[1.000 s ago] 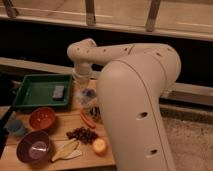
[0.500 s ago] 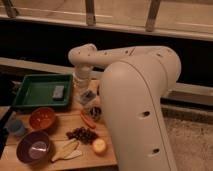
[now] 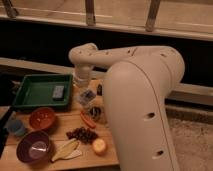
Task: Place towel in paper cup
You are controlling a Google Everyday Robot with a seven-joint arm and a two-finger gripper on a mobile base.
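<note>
Hovering the gripper (image 3: 87,95) just right of the green tray (image 3: 35,92), grip state being impossible to tell, towel and paper cup remaining unseen, placement seemingly pending.

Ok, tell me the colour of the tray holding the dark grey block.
Green, camera view; gripper hangs just right of it.

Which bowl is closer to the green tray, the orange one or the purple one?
The orange-red round bowl sits just below the green rectangular tray. The purple bowl lies nearer the table's front edge. The tool hangs right of the tray.
</note>
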